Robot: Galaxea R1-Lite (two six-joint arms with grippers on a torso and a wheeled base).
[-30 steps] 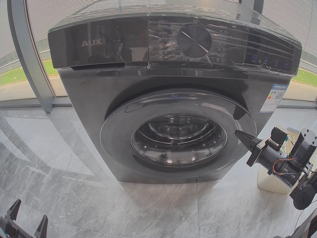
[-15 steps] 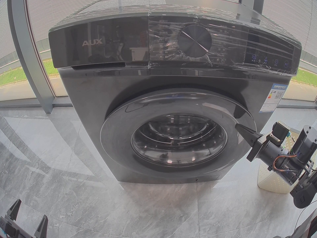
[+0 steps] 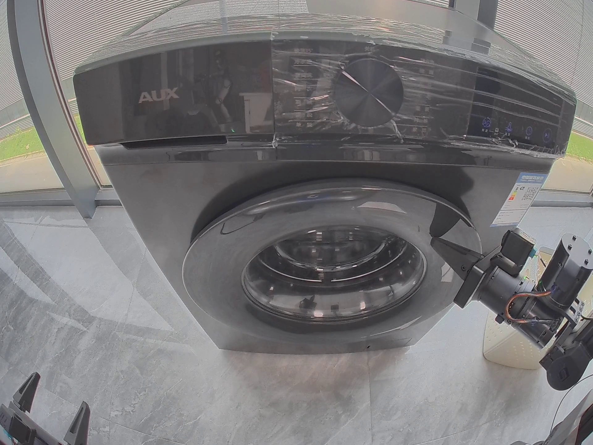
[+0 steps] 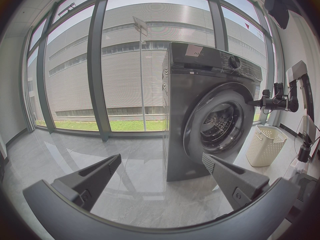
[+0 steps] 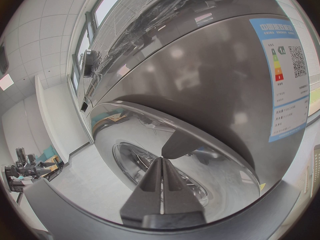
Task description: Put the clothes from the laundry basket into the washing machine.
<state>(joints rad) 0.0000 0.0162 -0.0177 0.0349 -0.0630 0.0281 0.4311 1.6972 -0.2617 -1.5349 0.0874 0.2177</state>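
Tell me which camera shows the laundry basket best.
The left wrist view: the cream laundry basket stands whole on the floor beside the washing machine. In the head view the right arm hides most of it, leaving its lower wall. The right wrist view catches a slotted sliver at the edge, possibly its wall.

On washing machine [image 3: 154, 217], dark top panel [image 3: 185, 81]: one short word in pale letters [image 3: 158, 96] on left part. Rows of tiny print [image 3: 306, 81] beside round knob [image 3: 369, 92], under shiny wrap, too small to read. Small blue glowing signs [image 3: 508, 128] at panel's right end. Blue-and-white sticker [image 3: 520, 199] on front, upper right: coloured bars, square code, lines of small print.
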